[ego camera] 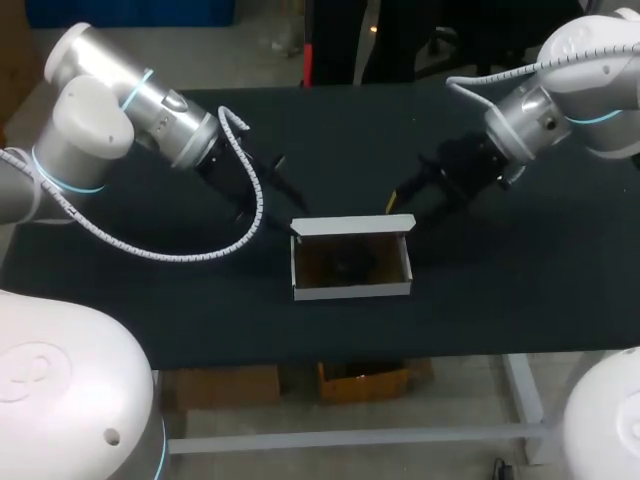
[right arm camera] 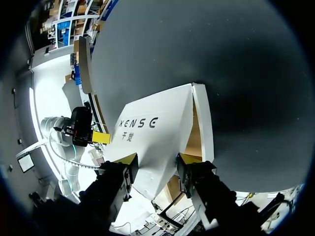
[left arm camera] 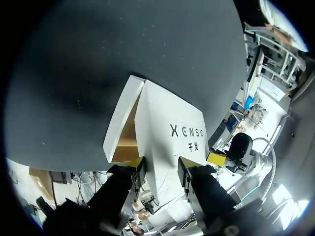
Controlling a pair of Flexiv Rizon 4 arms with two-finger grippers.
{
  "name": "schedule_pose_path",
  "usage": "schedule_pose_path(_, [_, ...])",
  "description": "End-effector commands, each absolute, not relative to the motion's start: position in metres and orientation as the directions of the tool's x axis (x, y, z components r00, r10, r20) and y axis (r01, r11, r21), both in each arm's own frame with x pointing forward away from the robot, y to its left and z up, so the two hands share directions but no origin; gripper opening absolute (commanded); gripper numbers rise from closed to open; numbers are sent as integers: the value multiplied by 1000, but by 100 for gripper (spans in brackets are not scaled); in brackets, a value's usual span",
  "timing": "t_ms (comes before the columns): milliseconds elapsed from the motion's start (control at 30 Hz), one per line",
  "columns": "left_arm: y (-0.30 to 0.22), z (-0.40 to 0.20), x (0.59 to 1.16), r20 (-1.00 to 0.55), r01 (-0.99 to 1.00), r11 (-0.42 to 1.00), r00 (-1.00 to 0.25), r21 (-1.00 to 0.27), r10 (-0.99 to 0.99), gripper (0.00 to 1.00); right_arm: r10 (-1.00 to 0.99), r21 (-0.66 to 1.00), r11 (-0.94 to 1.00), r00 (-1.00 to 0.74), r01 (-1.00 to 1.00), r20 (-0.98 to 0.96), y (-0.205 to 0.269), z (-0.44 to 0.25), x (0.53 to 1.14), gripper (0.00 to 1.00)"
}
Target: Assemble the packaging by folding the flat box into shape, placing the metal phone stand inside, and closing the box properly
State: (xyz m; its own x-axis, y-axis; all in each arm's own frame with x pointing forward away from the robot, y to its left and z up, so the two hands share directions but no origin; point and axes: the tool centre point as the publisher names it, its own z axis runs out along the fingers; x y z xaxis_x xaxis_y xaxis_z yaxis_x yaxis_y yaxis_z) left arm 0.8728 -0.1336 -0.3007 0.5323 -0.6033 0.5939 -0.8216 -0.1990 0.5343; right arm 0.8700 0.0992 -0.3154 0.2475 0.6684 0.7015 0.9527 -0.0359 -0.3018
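On the desk [ego camera: 500, 280] sits the box [ego camera: 350, 291], open, its lid [ego camera: 352, 226] upright along the far wall. Inside is a dark shape, probably the phone stand [ego camera: 345, 262]. Our left fingers [left arm camera: 139, 169] and right fingers [right arm camera: 129, 160] are spread, unclamped, against the lid's outer face. If we push unevenly, the lid may skew or the light box may slide.

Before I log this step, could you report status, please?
Left gripper and right gripper open, against the lid. Box formed, dark item inside. Nothing blocking.
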Motion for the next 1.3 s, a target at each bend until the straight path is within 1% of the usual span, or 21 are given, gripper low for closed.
schedule_pose_path(33, [-136,-303,873,597,-820,-197,534,537,-599,42,673,-305,-33,247,952,698,104,-315,869,49])
schedule_pose_path(300, [-138,-309,869,598,-820,-194,534,539,-598,41,674,-311,-31,249,950,695,104,-322,865,49])
schedule_pose_path(867, [-129,-319,859,600,-824,-195,530,533,-599,41,680,-320,-28,253,947,688,103,-333,856,48])
schedule_pose_path(1300, [-123,-321,856,603,-837,-202,514,508,-610,45,682,-322,-31,255,946,685,99,-338,851,50])
